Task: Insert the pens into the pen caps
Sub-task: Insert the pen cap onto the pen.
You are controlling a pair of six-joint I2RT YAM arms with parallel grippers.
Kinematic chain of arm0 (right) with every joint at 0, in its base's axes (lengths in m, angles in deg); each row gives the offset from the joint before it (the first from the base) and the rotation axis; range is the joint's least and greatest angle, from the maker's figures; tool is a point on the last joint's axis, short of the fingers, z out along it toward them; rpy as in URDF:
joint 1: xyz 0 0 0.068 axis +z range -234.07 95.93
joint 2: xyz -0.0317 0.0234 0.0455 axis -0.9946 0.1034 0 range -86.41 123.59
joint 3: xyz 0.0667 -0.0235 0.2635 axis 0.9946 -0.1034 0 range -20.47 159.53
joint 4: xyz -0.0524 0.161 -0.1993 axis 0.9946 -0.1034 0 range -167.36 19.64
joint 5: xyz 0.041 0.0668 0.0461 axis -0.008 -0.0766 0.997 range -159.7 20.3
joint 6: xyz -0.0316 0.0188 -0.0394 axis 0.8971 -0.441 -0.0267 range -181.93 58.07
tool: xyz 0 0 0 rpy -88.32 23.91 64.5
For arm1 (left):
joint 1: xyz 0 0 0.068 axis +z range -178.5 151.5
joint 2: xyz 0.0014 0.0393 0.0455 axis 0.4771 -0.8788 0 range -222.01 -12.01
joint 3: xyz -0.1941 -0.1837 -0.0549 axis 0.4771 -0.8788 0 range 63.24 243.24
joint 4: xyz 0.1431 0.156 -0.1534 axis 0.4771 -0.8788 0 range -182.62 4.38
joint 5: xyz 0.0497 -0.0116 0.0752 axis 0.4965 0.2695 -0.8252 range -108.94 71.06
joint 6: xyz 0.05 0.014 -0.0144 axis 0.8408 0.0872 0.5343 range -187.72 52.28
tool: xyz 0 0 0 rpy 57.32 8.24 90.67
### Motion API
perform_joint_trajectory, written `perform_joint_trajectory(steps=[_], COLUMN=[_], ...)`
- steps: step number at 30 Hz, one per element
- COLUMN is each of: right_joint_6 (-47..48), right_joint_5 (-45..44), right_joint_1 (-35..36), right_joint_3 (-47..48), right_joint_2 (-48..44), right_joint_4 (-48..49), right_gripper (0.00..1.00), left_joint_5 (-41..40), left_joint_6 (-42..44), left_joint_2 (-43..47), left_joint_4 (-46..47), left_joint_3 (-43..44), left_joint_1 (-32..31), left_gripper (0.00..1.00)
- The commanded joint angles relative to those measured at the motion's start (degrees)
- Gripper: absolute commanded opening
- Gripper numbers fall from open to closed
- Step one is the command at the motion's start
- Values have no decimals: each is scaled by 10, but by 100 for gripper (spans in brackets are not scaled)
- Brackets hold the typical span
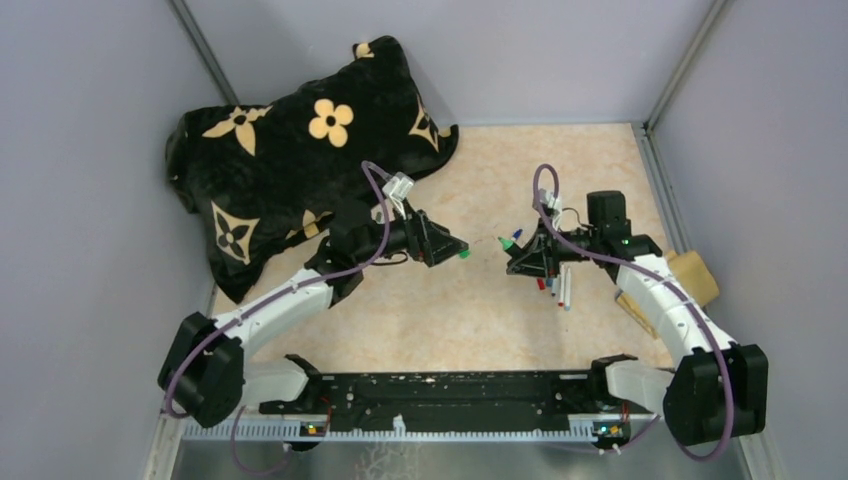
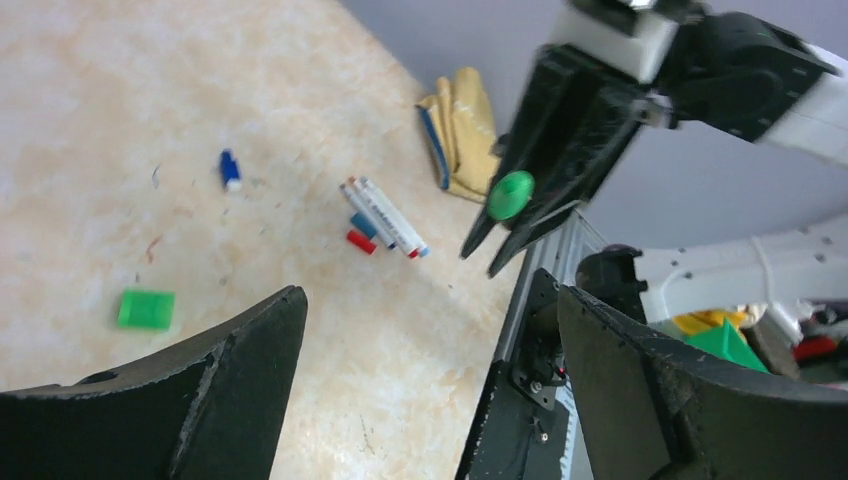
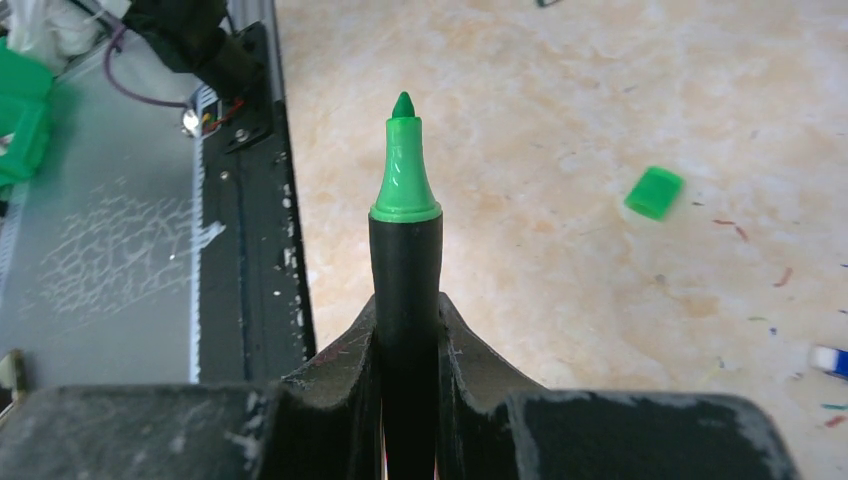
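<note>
clamping the black green-tipped pen (image 3: 405, 290), right fingers (image 3: 470, 365) sit closed; left fingers (image 2: 235, 370) gape wide, empty

Even bright light, soft shadows, motion blur on green cap (image 2: 146, 308)

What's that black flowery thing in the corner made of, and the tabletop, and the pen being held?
Black flowery blanket: plush fabric, probably fleece; it looks fuzzy and rumples softly. Tabletop: smooth beige marbled surface, perhaps laminate; hard to say. Black marker: seemingly plastic, matte barrel with a glossier green tip section.
</note>
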Motion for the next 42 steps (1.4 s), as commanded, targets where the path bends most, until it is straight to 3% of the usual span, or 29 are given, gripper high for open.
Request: perform_joint_trajectory(steps=[1,5,10,15,21,30,35,42], right_joint_6=[4,-8,-20,-28,-35,-41,-42,-43], right_joint_5=[-36,-60,-71,-72,-71,-69,-67,-65], right_joint_1=[-20,-35,-40,-42,-43,-46,-46,-47], right_joint_3=[6,0,-4,-8,-10,-13,-13,-14], right_joint_2=[-6,-13,-20,-26,-32,-38,-40,-40], right_joint_4=[40,48,58,66,71,76,77,78], right_gripper=[0,0,0,0,0,0,0,0], left_joint_5=[-103,-149,-253,-368,-426,-443,-453,-451], left_joint_6=[-106,-132,-207,-265,-310,-337,-345,-338], left_joint_2=[-59,-134,-221,-308,-434,-533,-554,-579], left_joint_4=[-47,-155,-275,-442,-655,-744,-757,-758], left_joint_3=[-12,49,113,230,427,559,588,600], left_joint_1=[9,8,5,-24,-53,-76,-82,-83], left_gripper=[97,85,59,58,62,64,64,55])
